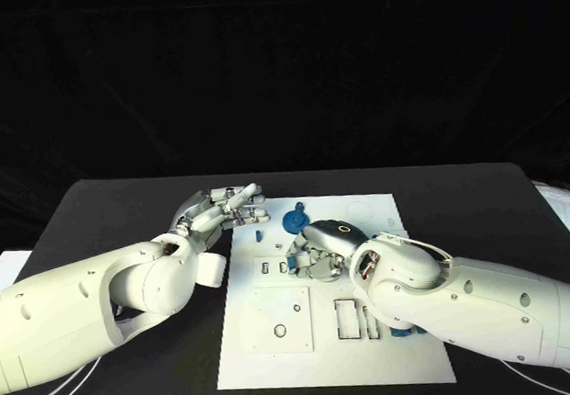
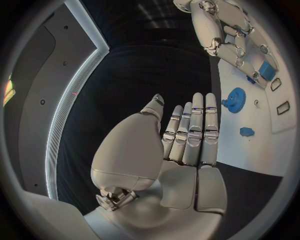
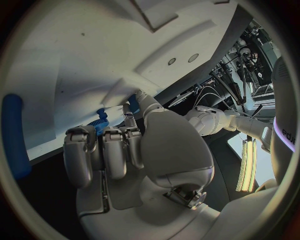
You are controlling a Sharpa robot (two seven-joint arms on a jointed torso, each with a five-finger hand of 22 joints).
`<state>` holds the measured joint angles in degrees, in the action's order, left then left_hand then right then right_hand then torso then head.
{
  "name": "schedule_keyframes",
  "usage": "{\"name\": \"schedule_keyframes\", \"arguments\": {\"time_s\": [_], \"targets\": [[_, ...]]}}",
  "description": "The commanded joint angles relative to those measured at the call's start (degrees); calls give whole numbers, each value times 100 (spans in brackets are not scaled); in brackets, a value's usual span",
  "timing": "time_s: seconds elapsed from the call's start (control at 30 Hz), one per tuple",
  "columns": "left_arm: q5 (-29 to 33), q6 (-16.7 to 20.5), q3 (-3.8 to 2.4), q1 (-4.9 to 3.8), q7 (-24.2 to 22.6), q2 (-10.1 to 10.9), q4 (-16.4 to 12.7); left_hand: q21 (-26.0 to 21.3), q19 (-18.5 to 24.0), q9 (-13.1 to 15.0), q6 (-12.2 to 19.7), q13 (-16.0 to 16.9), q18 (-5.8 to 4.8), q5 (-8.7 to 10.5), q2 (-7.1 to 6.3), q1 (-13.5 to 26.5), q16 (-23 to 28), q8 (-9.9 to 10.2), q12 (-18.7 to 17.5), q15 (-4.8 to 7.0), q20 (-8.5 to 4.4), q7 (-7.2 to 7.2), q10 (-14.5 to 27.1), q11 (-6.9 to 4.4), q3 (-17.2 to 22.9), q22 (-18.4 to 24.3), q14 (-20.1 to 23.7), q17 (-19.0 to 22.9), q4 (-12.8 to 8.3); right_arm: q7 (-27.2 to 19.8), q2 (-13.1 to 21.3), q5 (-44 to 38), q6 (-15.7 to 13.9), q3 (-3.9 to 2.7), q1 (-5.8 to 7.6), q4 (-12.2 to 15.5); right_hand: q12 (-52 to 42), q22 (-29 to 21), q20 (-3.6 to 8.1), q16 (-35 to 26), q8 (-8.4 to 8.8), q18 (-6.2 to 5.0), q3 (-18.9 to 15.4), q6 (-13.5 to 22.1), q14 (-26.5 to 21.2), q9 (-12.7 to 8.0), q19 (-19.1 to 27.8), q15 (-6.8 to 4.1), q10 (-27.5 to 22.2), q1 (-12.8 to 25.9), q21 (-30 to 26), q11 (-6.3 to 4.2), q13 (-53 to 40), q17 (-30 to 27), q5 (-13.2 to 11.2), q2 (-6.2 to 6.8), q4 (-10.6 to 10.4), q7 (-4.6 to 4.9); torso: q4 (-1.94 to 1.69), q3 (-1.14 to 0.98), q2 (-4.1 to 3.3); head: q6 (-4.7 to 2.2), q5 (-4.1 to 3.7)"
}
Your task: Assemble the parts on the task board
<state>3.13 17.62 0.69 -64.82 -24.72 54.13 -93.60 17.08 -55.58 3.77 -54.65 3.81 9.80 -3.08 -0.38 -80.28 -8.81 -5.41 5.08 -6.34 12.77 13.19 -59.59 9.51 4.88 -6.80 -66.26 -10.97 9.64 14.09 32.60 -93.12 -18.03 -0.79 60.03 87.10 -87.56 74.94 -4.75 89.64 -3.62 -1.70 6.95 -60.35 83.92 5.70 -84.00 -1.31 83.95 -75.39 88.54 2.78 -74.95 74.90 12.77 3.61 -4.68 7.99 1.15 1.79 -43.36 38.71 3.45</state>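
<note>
The white task board (image 1: 377, 347) lies in the middle of the black table. My right hand (image 1: 318, 246) hovers over its far half, fingers curled down. In the right wrist view my right hand (image 3: 119, 150) pinches a small blue part (image 3: 102, 119) between thumb and fingertips above the board (image 3: 75, 60). A blue gear (image 1: 291, 220) lies just beyond that hand, and a small blue piece (image 1: 255, 234) sits near the board's left edge. My left hand (image 1: 226, 207) hovers at the far left corner, holding nothing. In the left wrist view my left hand (image 2: 187, 135) is flat, with the gear (image 2: 236, 99) beyond it.
A long blue piece (image 3: 12, 135) lies on the board beside my right hand, and another blue part (image 1: 402, 331) shows by my right forearm. Several empty slots (image 1: 355, 321) and a round hole (image 1: 281, 330) mark the board's near half. Bare black table (image 1: 114, 211) surrounds the board.
</note>
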Motion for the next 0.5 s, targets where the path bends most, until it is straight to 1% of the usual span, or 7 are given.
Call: {"name": "schedule_keyframes", "arguments": {"time_s": [0.03,0.13,0.23,0.47,0.5], "targets": [[15,-113,-3,-2,-40,-10,-11,-19,-42,-2,-2,-2,67,-1,57,-21,31,26,-27,-30,3,18,6,43,-2,8,-5,-9,-26,187,14,-107,150,33,-41,-29,48,1196,-52,36,16,96,-34,88,608,-18,-407,54,452,65,-4,53,-1324,1510,-43,31,-26,20,-1,1,1,2,-8],[15,-116,-3,-2,-38,-11,-10,-19,-42,-2,-2,-2,67,-1,57,-21,31,26,-27,-30,3,18,6,43,-2,8,-5,-9,-26,194,14,-107,68,33,-42,-29,123,1192,-77,36,20,95,-85,230,608,-45,-404,80,411,121,-7,83,-1279,1510,-85,66,-62,51,-1,1,1,2,-8],[15,-119,-3,-2,-34,-11,-9,-19,-42,-2,-2,-2,67,-1,57,-21,31,26,-27,-30,3,18,6,43,-2,8,-5,-9,-26,190,16,-102,-79,33,-42,-23,294,1166,-102,36,14,89,-146,336,608,-61,-387,103,318,173,-21,106,-1175,1510,-94,88,-108,75,1,2,2,3,-12],[15,-125,-3,-2,-27,-12,-5,-19,-42,-2,-2,-2,67,-1,57,-21,31,26,-27,-30,3,18,6,43,-2,8,-5,-9,-26,109,60,-91,-476,33,-62,36,442,1102,-137,27,12,73,-273,499,603,-84,-346,135,233,242,-55,142,-1082,1487,-137,134,-209,113,-4,1,1,1,-17],[15,-126,-3,-1,-27,-12,-4,-19,-42,-2,-2,-2,67,-1,57,-21,31,26,-27,-30,3,18,6,43,-2,8,-5,-9,-26,55,77,-84,-586,33,-66,54,449,1096,-139,26,12,72,-282,509,602,-85,-342,137,230,243,-58,144,-1078,1486,-141,138,-216,115,-4,1,1,1,-17]]}}
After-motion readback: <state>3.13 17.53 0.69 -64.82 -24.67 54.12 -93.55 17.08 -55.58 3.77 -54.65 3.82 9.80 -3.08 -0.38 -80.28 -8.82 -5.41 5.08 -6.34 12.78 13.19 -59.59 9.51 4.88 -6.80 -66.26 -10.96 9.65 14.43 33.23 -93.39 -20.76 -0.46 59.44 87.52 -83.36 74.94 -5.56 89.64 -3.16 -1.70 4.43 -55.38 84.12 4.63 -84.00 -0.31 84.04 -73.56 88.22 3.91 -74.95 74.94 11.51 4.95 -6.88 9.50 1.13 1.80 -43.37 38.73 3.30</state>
